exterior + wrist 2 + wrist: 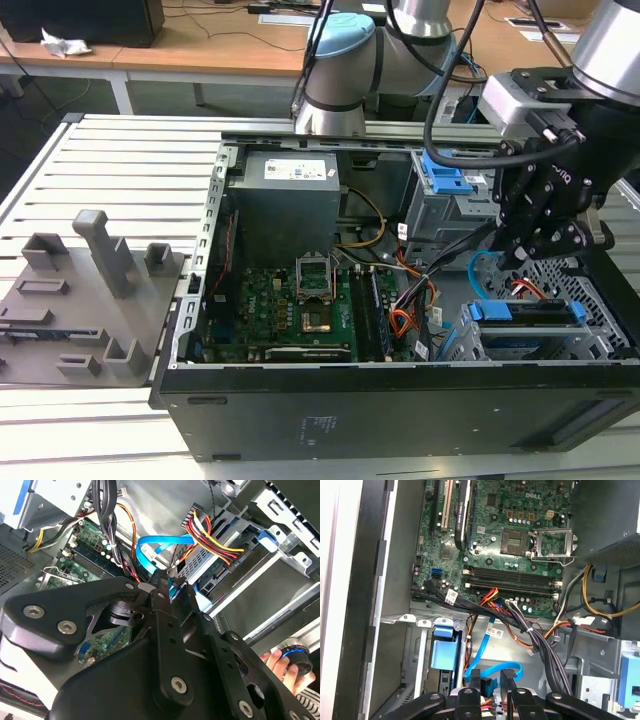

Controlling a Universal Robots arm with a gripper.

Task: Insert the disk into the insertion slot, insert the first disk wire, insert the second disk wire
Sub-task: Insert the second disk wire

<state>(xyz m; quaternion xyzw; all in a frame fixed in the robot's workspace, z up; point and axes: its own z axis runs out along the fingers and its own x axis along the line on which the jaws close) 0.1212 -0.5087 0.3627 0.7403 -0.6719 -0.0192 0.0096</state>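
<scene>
Disk [530, 312] seated in insertion slot [600, 300]; gripper [172, 591] pinching second disk wire [162, 542] near drive's rear connector. Likely second-wire step; needs plug squared to socket.

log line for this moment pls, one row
gripper: at thin flat light blue cable, grasp unclear | silver-grey hard drive in bright blue bracket: seated in low perforated silver drive cage
</scene>
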